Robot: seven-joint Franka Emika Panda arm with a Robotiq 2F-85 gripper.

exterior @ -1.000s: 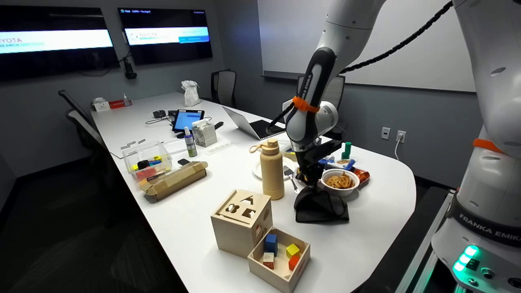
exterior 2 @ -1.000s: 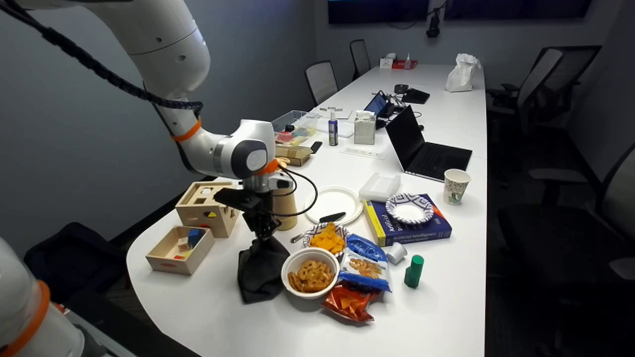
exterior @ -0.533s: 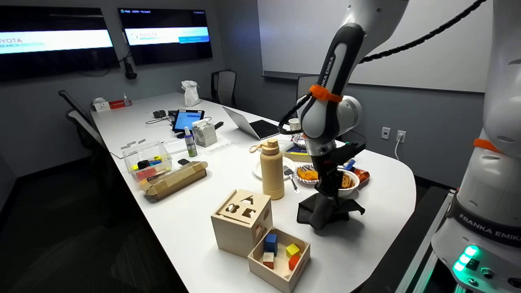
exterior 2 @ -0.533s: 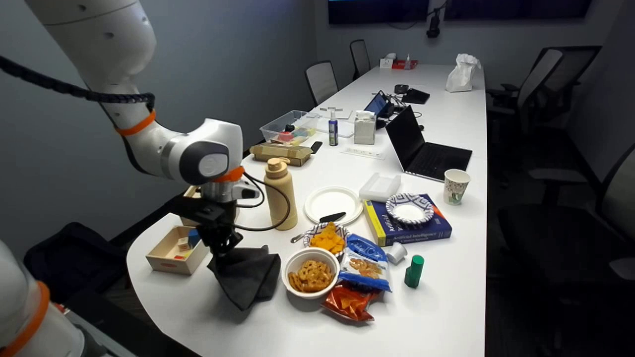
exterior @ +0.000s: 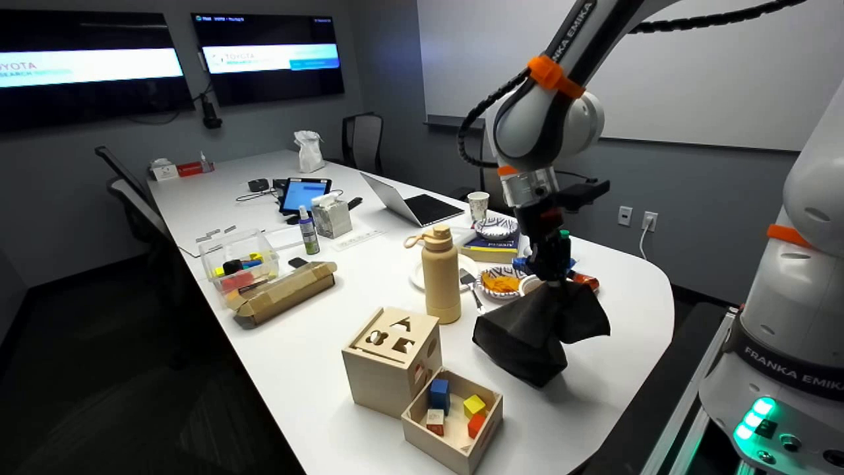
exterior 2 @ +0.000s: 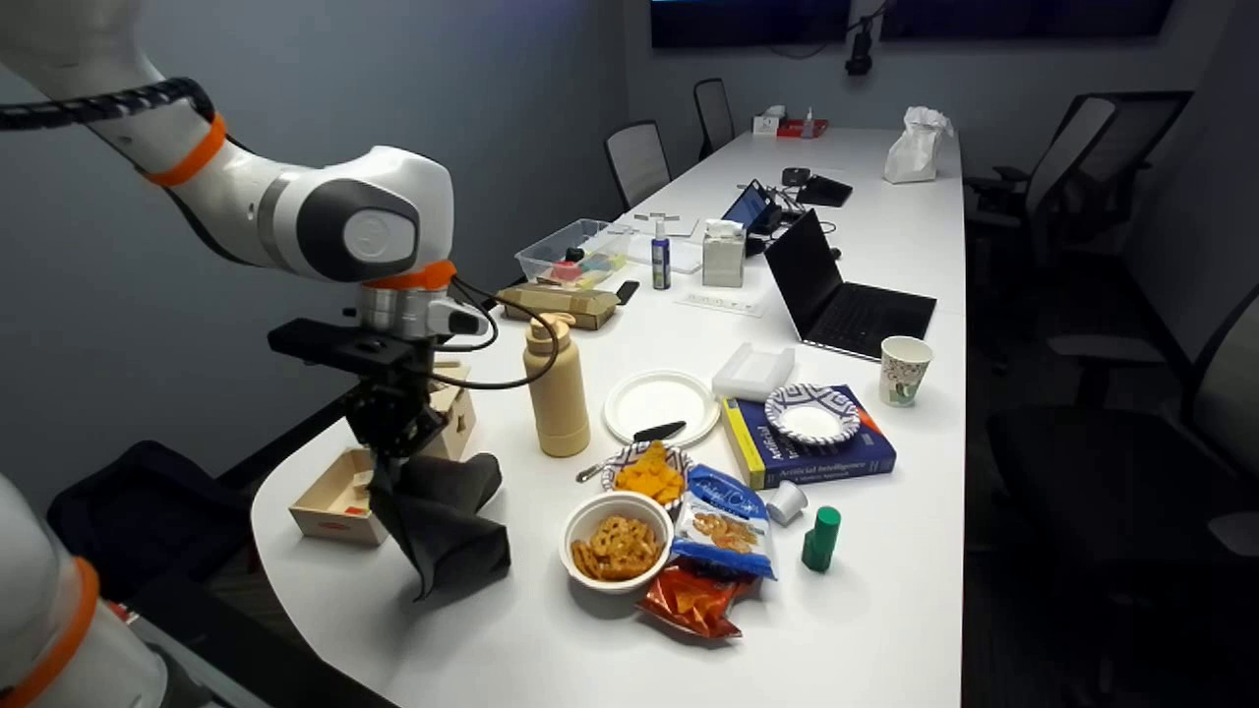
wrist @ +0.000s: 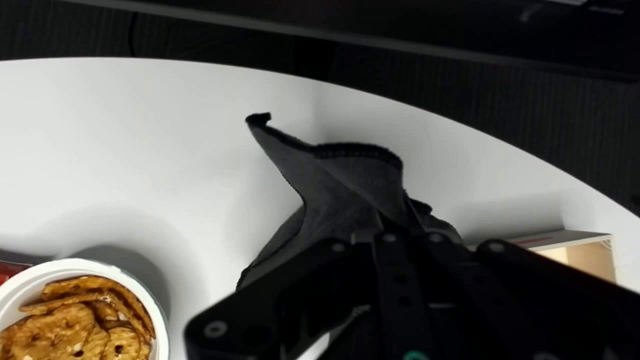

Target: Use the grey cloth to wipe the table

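The grey cloth (exterior: 521, 330) hangs bunched and folded from my gripper (exterior: 555, 282), which is shut on its upper part. Beneath it lies the near rounded end of the white table (exterior: 580, 422). In an exterior view, the cloth (exterior 2: 448, 531) droops low, its corners close to the surface; whether any part touches I cannot tell. Folds of the cloth (wrist: 340, 195) spread out from the jaws in the wrist view, one corner pointing towards the table's curved edge. Dark fingers and fabric overlap there, so the pinched part is hidden.
A white bowl of snacks (exterior 2: 610, 584) stands beside the cloth, with a red snack bag (exterior 2: 693, 598) against it. On another side are an open wooden tray (exterior: 432, 437) of blocks, a wooden box with holes (exterior: 376, 376) and a tan bottle (exterior: 440, 277).
My gripper has moved away from the snack bowl towards the robot's base and risen, carrying the cloth. One second ago the cloth rested bunched on the table, held in my gripper; now it hangs in folds.
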